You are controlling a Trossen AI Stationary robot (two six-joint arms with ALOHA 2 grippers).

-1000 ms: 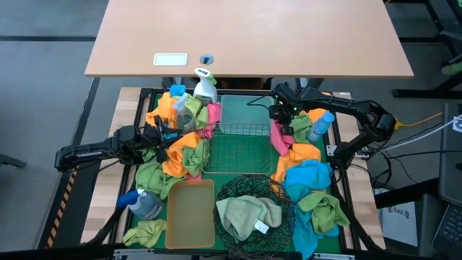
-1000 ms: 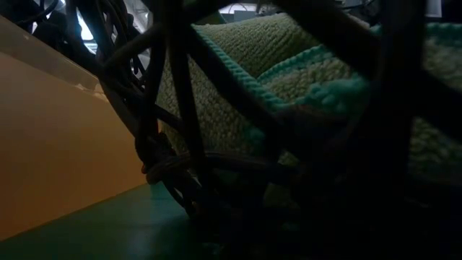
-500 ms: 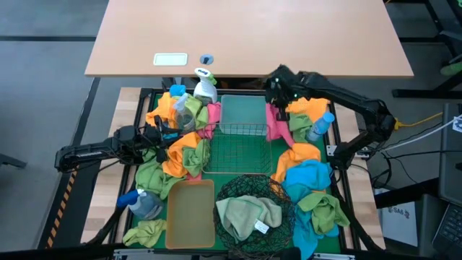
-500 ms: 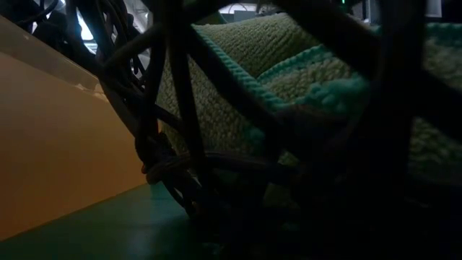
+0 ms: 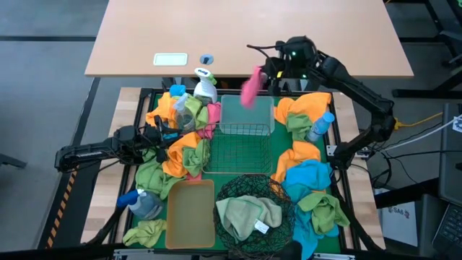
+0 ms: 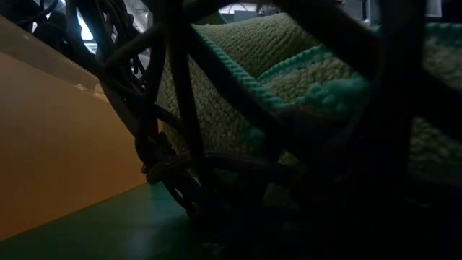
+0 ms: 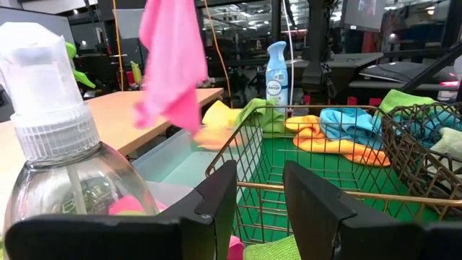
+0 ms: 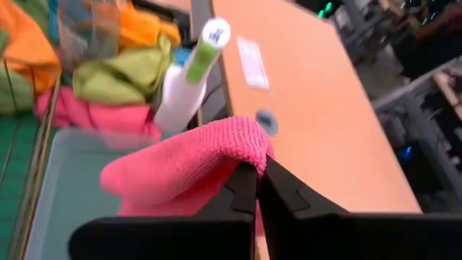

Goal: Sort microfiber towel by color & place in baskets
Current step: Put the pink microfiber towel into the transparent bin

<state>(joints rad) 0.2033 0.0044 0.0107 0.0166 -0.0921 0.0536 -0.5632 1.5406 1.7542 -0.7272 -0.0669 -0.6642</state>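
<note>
Right gripper (image 8: 258, 175) pinching a pink towel (image 5: 250, 84) shut between its fingers, dangling it high over the clear bin (image 5: 246, 114), probably lining up the drop. Left gripper (image 7: 258, 189) idling half open beside the wire basket (image 5: 239, 150), holding nothing.

Both arms are dark, near-black, built of slim tubular links with bulkier rounded joints. The right arm (image 5: 354, 87) carries a small green light near its wrist and thin black cables looping off it. The left arm (image 5: 94, 150) has a bit of blue cloth beneath its gripper. Each end effector has two flat, matte black fingers (image 7: 216, 198) with angular, blocky edges
</note>
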